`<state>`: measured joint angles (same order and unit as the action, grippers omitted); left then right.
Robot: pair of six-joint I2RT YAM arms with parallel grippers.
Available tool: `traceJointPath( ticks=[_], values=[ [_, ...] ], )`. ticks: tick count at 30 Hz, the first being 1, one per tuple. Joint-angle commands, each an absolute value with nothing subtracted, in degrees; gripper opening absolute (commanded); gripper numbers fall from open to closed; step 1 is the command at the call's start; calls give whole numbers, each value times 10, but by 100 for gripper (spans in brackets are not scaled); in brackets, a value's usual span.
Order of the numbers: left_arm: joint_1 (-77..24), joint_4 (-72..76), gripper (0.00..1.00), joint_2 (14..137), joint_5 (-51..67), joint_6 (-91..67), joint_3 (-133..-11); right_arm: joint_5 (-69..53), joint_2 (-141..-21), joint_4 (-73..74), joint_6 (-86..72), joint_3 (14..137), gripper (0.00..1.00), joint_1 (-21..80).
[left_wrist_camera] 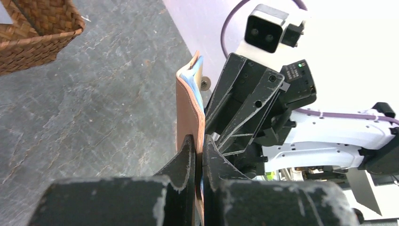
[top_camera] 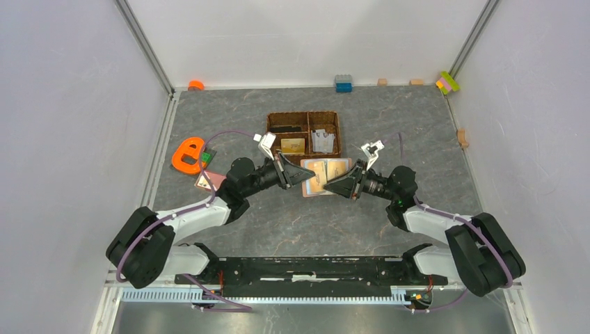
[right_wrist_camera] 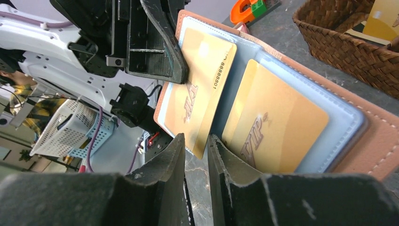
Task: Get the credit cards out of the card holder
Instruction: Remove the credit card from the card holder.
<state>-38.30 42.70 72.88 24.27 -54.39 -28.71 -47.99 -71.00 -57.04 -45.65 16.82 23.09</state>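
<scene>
Your left gripper (left_wrist_camera: 198, 143) clamps the open card holder (left_wrist_camera: 189, 110) by its edge. Right gripper (right_wrist_camera: 196, 147), jaws slightly apart, straddles the corner of the half-out gold card (right_wrist_camera: 202, 89); grip unclear. Card's long axis points at the right gripper, so draw straight back

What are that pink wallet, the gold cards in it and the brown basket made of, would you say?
The card holder looks like salmon-pink leather or imitation leather: matte, with stitching along its edge. Its inner sleeves seem to be clear, bluish soft plastic. The gold cards look like glossy plastic, printed with VIP. The basket is woven brown wicker or similar.
</scene>
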Motion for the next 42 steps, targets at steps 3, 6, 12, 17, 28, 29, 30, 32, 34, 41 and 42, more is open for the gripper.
traceJointPath(
  ticks=[3, 6, 12, 17, 28, 29, 30, 32, 34, 41, 42],
  values=[
    [-378, 534, 2, 740, 285, -596, -291, -511, -732, -704, -532, 149, 29, 227],
    [-378, 535, 2, 747, 287, -597, -292, -514, -727, -727, -544, 145, 24, 228],
    [-377, 553, 5, 761, 301, -607, -295, -518, -718, -778, -571, 137, 14, 228],
    [-377, 595, 19, 785, 323, -628, -299, -518, -725, -794, -584, 136, 0, 227],
    [-365, 629, 22, 757, 301, -634, -267, -513, -780, -907, -676, 108, 0, 182],
    [-363, 635, 20, 754, 299, -635, -264, -513, -782, -912, -680, 106, 0, 179],
    [-362, 636, 18, 753, 297, -636, -262, -512, -782, -914, -682, 104, 0, 176],
    [-362, 634, 11, 752, 297, -634, -262, -513, -779, -906, -677, 105, 0, 175],
    [-362, 632, 7, 757, 300, -634, -265, -513, -770, -887, -664, 107, 0, 175],
    [-366, 628, 6, 771, 313, -632, -277, -506, -734, -810, -608, 112, 5, 178],
    [-366, 626, 5, 772, 314, -631, -278, -506, -732, -809, -606, 112, 9, 179]
  ],
)
